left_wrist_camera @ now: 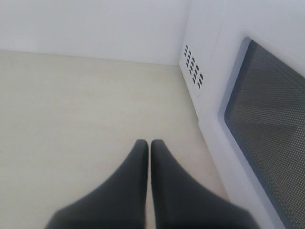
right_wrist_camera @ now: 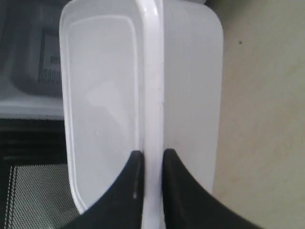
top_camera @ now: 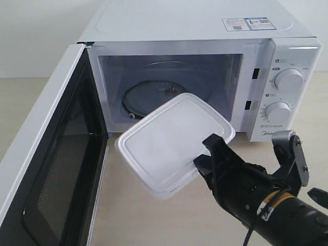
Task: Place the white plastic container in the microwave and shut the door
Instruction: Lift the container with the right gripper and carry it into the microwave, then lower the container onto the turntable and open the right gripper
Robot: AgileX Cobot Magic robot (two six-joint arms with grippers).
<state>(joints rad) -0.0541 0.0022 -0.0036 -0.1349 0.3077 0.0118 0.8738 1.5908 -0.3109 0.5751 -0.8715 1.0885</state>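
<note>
One white plastic container [top_camera: 169,143] is held clear of the tabletop [top_camera: 154,220], tilted with its flat lid turned up and toward the exterior camera, just in front of the open mouth of the one microwave [top_camera: 205,25]. Its far corner is seen against the lower edge of the opening, and none of it is shown resting inside.

The right tool [top_camera: 206,149] is clamped on the container's rim at the near end. In the right wrist view, the two dark fingers [right_wrist_camera: 131,181] are pressed against either side of the white rim.

The left tool [left_wrist_camera: 150,144] is seen low over bare tabletop, its two fingers drawn together with nothing between them. It is seen just beside the outer face of the door and a cluster of small vent holes [left_wrist_camera: 193,67] in the microwave's side.

The door [top_camera: 51,154] is swung wide open at the left of the exterior view, its black inner frame and meshed window turned toward the cavity. One glass turntable [top_camera: 148,97] lies on the cavity floor. Two round white dials [top_camera: 288,79] are stacked on the control panel, beside two dark latch slots [top_camera: 254,73]. One strip of stickers [top_camera: 246,23] is fixed on the top.
</note>
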